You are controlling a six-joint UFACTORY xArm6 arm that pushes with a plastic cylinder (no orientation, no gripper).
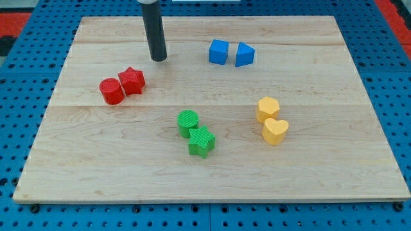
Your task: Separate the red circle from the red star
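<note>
Counter (212, 179): pale wood board, lying on a blue perforated base (392, 77) that shows on all sides, a bit of red at the view's top corners. No containers on it, only loose blocks in pairs.

My rod (154, 29) comes down from the view's top; my tip (158, 59) sits on the board, up and to the view's right of the red pair, near but apart from both. No gripper on this rig (just the bare rod), so nothing is grasped.

Red circle (112, 90) and red star (131, 81) are at the view's left, touching, the star on the right and slightly higher. Both ribbed on top, same bright red.

Others: blue cube (219, 51) just beside a blue wedge-like block (244, 55) at top centre; yellow hexagon (268, 109) touching yellow heart (275, 131) at right; green circle (188, 122) touching green star (201, 141) in the middle.
</note>
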